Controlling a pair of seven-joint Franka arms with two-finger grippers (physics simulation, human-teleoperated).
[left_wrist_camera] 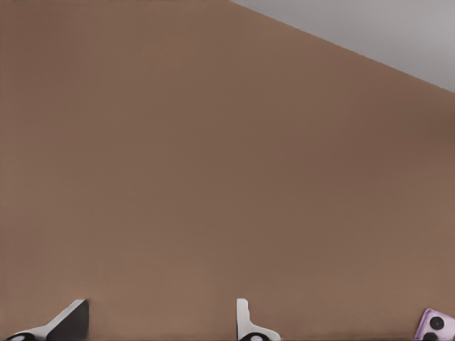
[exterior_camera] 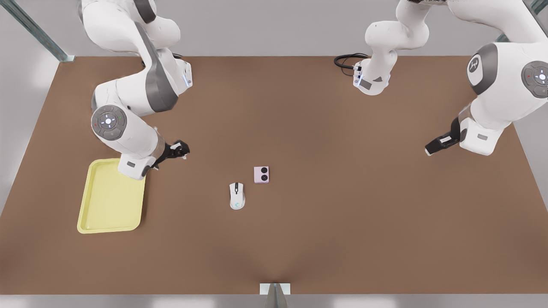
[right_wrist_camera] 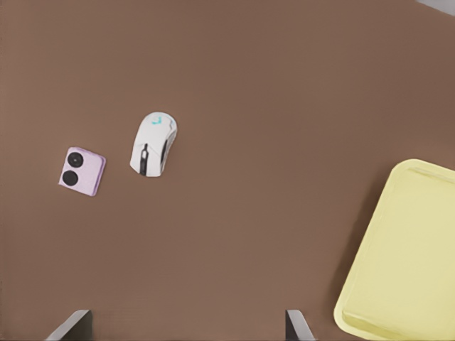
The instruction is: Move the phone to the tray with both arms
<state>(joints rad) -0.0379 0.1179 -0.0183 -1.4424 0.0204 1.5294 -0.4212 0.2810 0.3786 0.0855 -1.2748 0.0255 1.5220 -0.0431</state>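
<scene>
Phone (exterior_camera: pixel 261 174) (right_wrist_camera: pixel 82 171): lies flat on the brown table (exterior_camera: pixel 342 222), camera circles up, near the table's middle. Nothing touches it.

Mouse (exterior_camera: pixel 237 195) (right_wrist_camera: pixel 153 143): white, just beside the phone, towards the front view's left and nearer the camera. A narrow strip of table shows between the two.

Tray (exterior_camera: pixel 110 196) (right_wrist_camera: pixel 405 256): pale yellow, flat on the table, well apart from the phone towards the front view's left. Its bed carries nothing.

Right gripper (exterior_camera: pixel 182 149): above the table between the phone and the tray, much closer to the tray's far corner than to the phone. In the right wrist view its fingers (right_wrist_camera: pixel 71 325) stand spread wide, with bare table between them.

Left gripper (exterior_camera: pixel 430 150): well apart from the phone towards the front view's right, above bare table. In the left wrist view its fingers (left_wrist_camera: pixel 67 320) are likewise spread and grasp nothing; a corner of the phone (left_wrist_camera: pixel 434 325) shows at the picture's edge, beyond the fingers.

Neither gripper is in contact with the phone, the mouse or the tray.
</scene>
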